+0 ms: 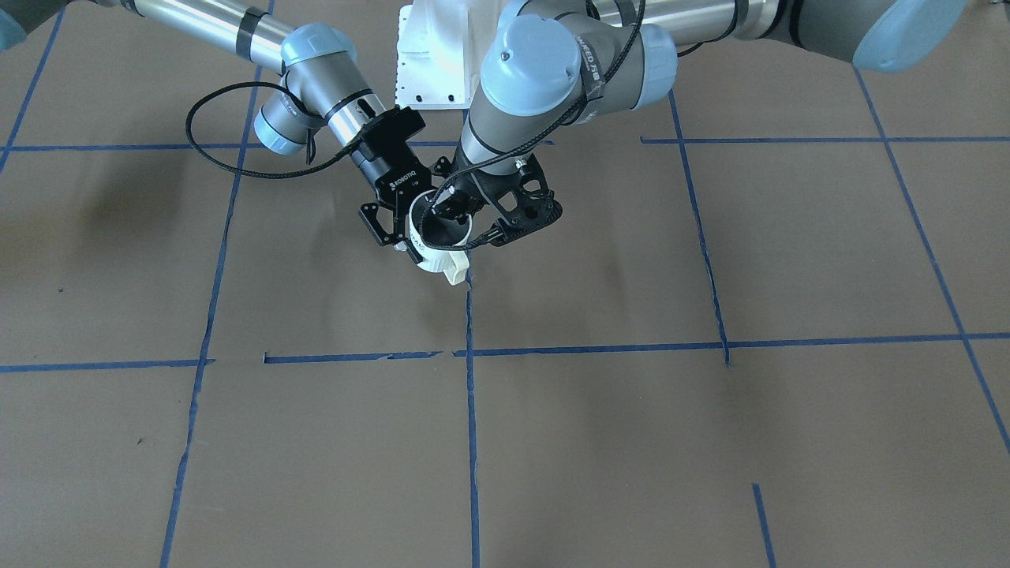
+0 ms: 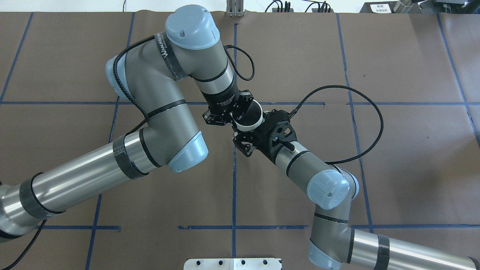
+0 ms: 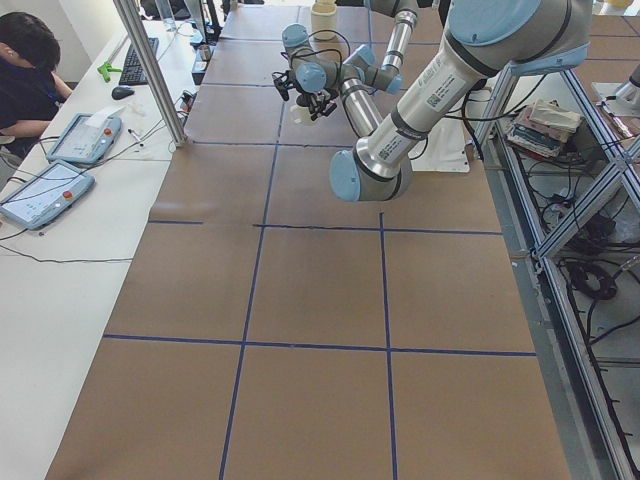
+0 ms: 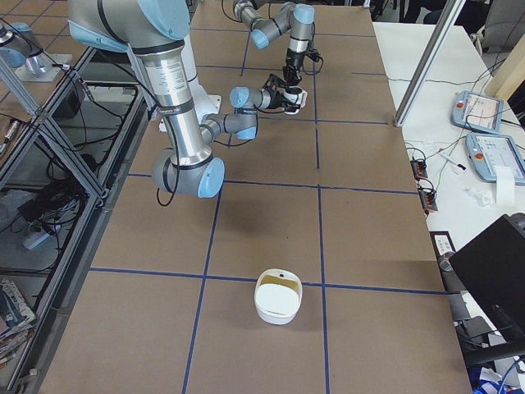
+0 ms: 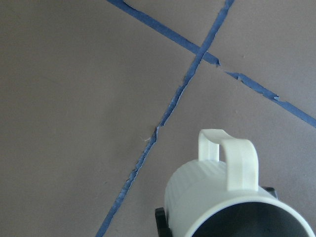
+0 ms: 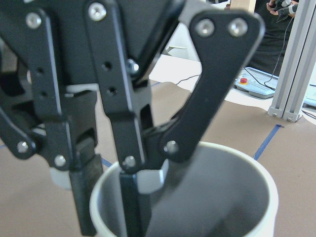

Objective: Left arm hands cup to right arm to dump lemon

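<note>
- The left arm (image 2: 75,176) comes in from the lower left of the overhead view, folds at the elbow and turns its wrist down toward mid-frame.
- The left gripper (image 1: 465,225) points downward and is nipped on the wall of the cup (image 5: 212,192), with one finger (image 6: 129,197) inside the rim and the other outside.
- The right arm (image 2: 330,187) enters from the lower right, with its forearm slanting up-left to centre.
- The right gripper (image 2: 250,126) lies nearly level, its jaws spread to either side of the cup's body (whether they press it cannot be told).
</note>
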Controlling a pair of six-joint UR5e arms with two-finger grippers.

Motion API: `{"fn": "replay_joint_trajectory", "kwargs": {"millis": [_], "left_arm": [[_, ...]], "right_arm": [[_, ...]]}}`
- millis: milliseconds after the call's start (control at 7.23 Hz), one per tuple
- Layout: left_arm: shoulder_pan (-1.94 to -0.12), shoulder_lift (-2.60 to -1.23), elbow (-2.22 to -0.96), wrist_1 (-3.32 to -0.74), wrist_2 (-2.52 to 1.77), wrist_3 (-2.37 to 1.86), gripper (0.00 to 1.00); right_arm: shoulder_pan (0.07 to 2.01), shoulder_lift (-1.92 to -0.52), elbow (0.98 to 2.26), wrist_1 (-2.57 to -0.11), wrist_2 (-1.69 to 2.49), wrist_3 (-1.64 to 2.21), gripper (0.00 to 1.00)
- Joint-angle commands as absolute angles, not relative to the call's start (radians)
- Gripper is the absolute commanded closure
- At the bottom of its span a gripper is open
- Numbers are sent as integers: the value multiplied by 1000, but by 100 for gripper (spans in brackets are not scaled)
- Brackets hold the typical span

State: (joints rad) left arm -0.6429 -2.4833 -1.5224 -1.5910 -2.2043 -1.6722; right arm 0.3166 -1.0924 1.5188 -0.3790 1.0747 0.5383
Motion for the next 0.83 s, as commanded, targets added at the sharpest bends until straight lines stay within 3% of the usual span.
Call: {"fn": "replay_joint_trajectory", "kwargs": {"millis": [0, 692], "left_arm": [[-643, -2484, -1525, -1591, -2204, -1672, 100], [-644, -2468, -1525, -1591, -2203, -1651, 100]], "right_arm": [[316, -1094, 1517, -379, 1074, 537, 0], [316, -1094, 1517, -377, 1074, 537, 0]]}}
